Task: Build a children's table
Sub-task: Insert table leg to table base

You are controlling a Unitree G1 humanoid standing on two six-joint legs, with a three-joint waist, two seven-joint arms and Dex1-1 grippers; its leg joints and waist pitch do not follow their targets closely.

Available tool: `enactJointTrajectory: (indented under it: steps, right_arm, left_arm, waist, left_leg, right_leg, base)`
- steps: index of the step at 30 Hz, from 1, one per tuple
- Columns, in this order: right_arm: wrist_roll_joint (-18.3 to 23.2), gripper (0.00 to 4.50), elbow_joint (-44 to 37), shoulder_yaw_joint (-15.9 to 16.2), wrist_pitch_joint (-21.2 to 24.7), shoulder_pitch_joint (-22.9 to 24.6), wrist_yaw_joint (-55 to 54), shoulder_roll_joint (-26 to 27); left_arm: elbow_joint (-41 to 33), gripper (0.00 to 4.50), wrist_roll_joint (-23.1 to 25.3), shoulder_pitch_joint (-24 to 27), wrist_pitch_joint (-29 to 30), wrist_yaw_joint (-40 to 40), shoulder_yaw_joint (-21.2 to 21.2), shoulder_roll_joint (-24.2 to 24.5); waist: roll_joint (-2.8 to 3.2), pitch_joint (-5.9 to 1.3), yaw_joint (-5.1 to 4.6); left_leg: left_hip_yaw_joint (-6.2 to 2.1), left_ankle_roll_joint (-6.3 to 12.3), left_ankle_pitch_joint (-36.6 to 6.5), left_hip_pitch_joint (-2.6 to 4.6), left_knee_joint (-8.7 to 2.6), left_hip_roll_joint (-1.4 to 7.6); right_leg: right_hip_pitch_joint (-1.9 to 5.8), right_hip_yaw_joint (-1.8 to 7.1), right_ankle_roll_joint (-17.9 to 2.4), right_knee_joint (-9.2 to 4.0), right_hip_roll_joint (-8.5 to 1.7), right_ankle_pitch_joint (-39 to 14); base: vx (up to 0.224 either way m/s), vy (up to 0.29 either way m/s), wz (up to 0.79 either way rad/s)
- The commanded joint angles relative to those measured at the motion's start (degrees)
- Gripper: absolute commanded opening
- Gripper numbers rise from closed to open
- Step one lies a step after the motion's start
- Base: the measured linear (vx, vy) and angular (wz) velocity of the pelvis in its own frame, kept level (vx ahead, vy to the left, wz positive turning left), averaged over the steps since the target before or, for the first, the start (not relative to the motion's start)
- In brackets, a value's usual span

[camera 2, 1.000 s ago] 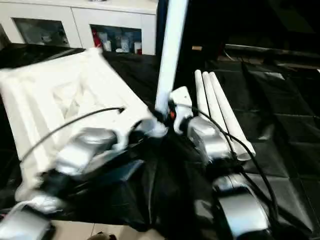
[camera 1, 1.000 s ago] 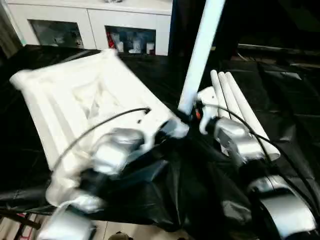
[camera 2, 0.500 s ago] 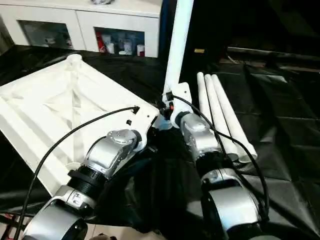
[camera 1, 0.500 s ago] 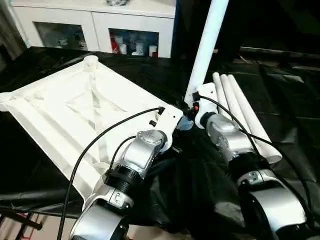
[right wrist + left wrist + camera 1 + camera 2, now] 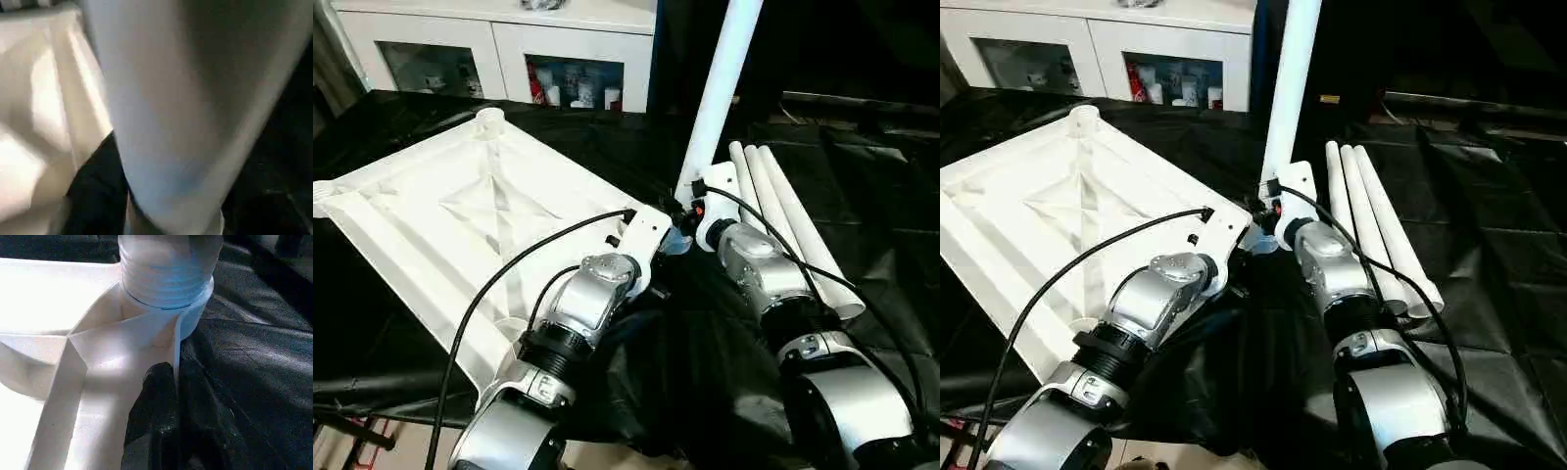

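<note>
The children's table is in parts on a black-draped work table. Its white tabletop lies ribbed side up. One white leg stands upright in the tabletop's near right corner socket, its threaded end showing above the socket's rim. My right gripper is shut on this leg just above the socket; the leg looms close in the right wrist view. My left gripper is shut on the tabletop's thin rim beside that socket, with one black finger against the wall.
Three more white legs lie side by side on the black cloth to the right of my right arm. A white cabinet with glass doors stands behind the table. The table's front edge runs below my forearms.
The head camera has shifted and steadied. The tabletop has turned a little counter-clockwise, and both grippers have moved with it.
</note>
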Motion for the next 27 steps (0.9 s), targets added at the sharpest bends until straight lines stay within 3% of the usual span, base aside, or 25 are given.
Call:
enactJointTrajectory:
  steps: [1, 6, 8, 10, 11, 12, 14, 16, 17, 19, 24, 27]
  right_arm:
    - [0.6, 2.81, 5.0, 2.4, 5.3, 4.2, 5.3, 2.4]
    - [1.5, 3.26, 0.5, 1.6, 3.9, 5.0, 9.2, 0.5]
    - [1.5, 3.51, -0.8, 1.7, 3.5, 5.4, 10.4, -0.2]
    - [1.6, 3.57, -4.9, 2.6, 3.5, 6.7, 13.7, -2.2]
    - [1.7, 3.58, -7.6, 3.2, 3.6, 7.5, 15.7, -3.5]
    - [1.7, 3.58, -8.9, 3.4, 3.6, 8.0, 16.8, -4.1]
    - [2.0, 3.58, -14.0, 4.1, 3.3, 9.9, 20.0, -6.5]
    - [2.9, 3.58, -20.2, 5.1, 4.0, 12.3, 24.3, -9.4]
    - [2.9, 3.58, -20.2, 5.1, 4.0, 12.3, 24.3, -9.4]
    - [3.3, 3.58, -25.1, 6.3, 4.4, 14.5, 28.7, -12.5]
    - [5.1, 3.58, -37.0, 7.3, 6.5, 19.1, 36.9, -20.1]
    - [5.2, 3.58, -39.2, 7.3, 6.6, 19.9, 38.0, -21.5]
  left_arm:
    - [-3.3, 0.0, -0.7, -1.2, -5.4, -2.8, -1.4, 0.2]
    - [-7.0, 0.0, -0.2, 0.6, -7.2, -7.7, -4.3, 2.9]
    - [-7.8, 0.0, -0.2, 1.0, -7.6, -9.0, -5.0, 3.6]
    - [-9.7, 0.0, -0.2, 1.9, -7.6, -11.7, -6.1, 5.5]
    - [-10.7, 0.0, -0.4, 2.3, -7.3, -13.2, -6.5, 6.5]
    - [-11.1, 0.0, -0.5, 2.5, -7.3, -13.9, -6.7, 7.1]
    - [-12.2, 0.0, -0.8, 2.9, -8.5, -16.9, -7.3, 9.2]
    - [-13.3, 0.0, -1.6, 3.3, -10.4, -20.7, -7.8, 11.9]
    - [-13.3, 0.0, -1.6, 3.3, -10.4, -20.7, -7.8, 11.9]
    - [-14.1, 0.0, -2.2, 3.7, -11.4, -24.2, -8.2, 14.2]
    - [-18.0, 0.0, -4.8, 5.4, -14.9, -35.4, -9.7, 20.4]
    - [-18.7, 0.0, -5.4, 5.7, -15.6, -38.1, -10.0, 21.7]
  waist:
    - [0.09, -1.69, 0.28]
    - [0.04, -2.11, 0.86]
    - [0.05, -2.34, 0.97]
    - [-0.1, -2.97, 1.6]
    - [-0.18, -3.7, 2.12]
    - [-0.21, -3.93, 2.19]
    - [-0.25, -4.02, 2.31]
    - [-0.19, -4.3, 2.98]
    - [-0.2, -4.34, 2.89]
    - [0.02, -4.08, 3.0]
    - [0.5, -3.52, 3.38]
    - [0.61, -3.32, 3.31]
  left_leg:
    - [-2.38, 1.22, -25.8, 0.52, -4.84, 3.74]
    - [-1.75, 3.17, -18.0, -0.25, -4.69, 3.99]
    - [-1.4, 3.84, -14.8, -0.15, -4.39, 3.96]
    - [-1.01, 5.45, -8.9, -0.53, -3.54, 3.73]
    - [-0.89, 6.92, -3.2, -0.57, -2.78, 3.64]
    - [-0.9, 7.98, -0.1, -0.72, -2.44, 3.55]
    - [-0.68, 11.41, 5.0, -1.11, -1.56, 2.99]
    - [-0.74, 13.62, 6.9, -1.3, -0.78, 3.05]
    - [-0.75, 13.82, 7.0, -1.5, -0.61, 3.16]
    - [-0.74, 13.42, 4.5, -1.53, -0.65, 3.39]
    - [-0.9, 8.97, -4.2, -1.07, -1.35, 4.16]
    - [-0.9, 6.8, -6.9, -1.01, -1.59, 4.13]
  right_leg:
    - [0.18, 3.19, -3.4, -6.58, -6.5, -34.6]
    - [1.15, 3.52, -6.3, -5.44, -6.5, -25.0]
    - [1.34, 3.49, -8.3, -4.86, -6.26, -19.9]
    - [2.05, 3.46, -10.6, -3.66, -6.13, -10.9]
    - [2.48, 3.32, -11.9, -2.3, -5.85, -1.2]
    - [2.64, 3.22, -12.7, -1.5, -5.53, 4.5]
    - [2.59, 2.98, -14.3, -0.51, -5.13, 15.4]
    - [2.49, 2.95, -14.7, 0.25, -4.96, 20.9]
    - [2.44, 2.87, -14.9, 0.55, -4.95, 21.3]
    - [2.17, 2.71, -15.0, 0.18, -5.05, 17.1]
    - [1.93, 2.97, -13.8, -1.14, -5.38, -0.4]
    - [1.62, 3.21, -12.7, -1.46, -5.46, -5.0]
  base:
    - [0.0, 0.0, 0.0]
    - [0.0, 0.0, 0.0]
    - [0.0, 0.0, 0.0]
    - [0.027, -0.014, 0.01]
    - [0.059, -0.027, 0.02]
    - [0.059, -0.027, 0.02]
    - [0.028, -0.011, 0.01]
    - [0.0, 0.0, 0.0]
    - [0.0, 0.0, 0.0]
    - [0.0, 0.0, 0.0]
    - [0.0, 0.0, 0.0]
    - [0.0, 0.0, 0.0]
